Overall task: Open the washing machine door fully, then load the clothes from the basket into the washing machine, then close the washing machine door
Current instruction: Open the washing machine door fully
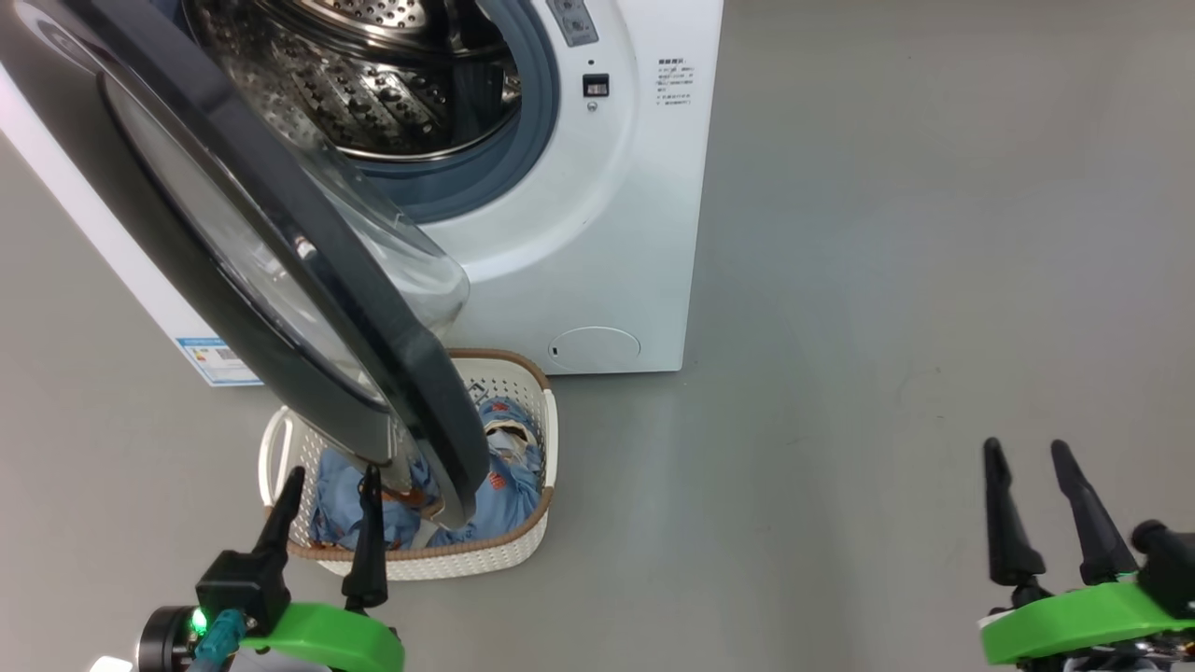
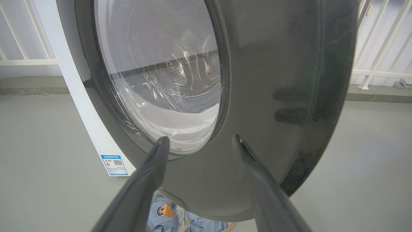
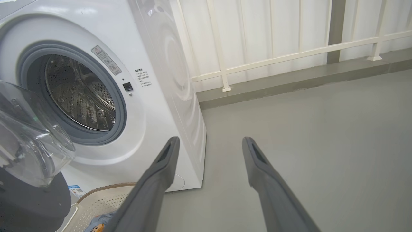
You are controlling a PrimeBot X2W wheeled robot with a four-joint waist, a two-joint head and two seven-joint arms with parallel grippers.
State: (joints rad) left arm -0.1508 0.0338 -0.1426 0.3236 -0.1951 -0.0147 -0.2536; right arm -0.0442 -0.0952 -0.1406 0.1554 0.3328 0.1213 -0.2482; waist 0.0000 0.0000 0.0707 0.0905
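Observation:
The white washing machine [image 1: 597, 233] stands with its round black door [image 1: 308, 289] swung partway out, its glass bowl [image 3: 29, 141] facing the steel drum [image 1: 373, 84]. Below the door's edge the cream basket [image 1: 523, 546] sits on the floor, holding light blue clothes [image 1: 509, 495] partly hidden by the door. My left gripper [image 1: 331, 481] is open, fingers just short of the door's outer face [image 2: 273, 96], empty. My right gripper [image 1: 1027, 457] is open and empty over bare floor to the right. The basket rim [image 3: 106, 190] and the clothes [image 3: 96, 224] also show at the bottom of the right wrist view.
Grey floor [image 1: 887, 327] spreads wide to the right of the machine. A white railing [image 3: 289, 54] on a low kerb runs behind it. A blue sticker [image 1: 217, 359] marks the machine's lower left front, and a small round flap [image 1: 595, 346] sits low at the right.

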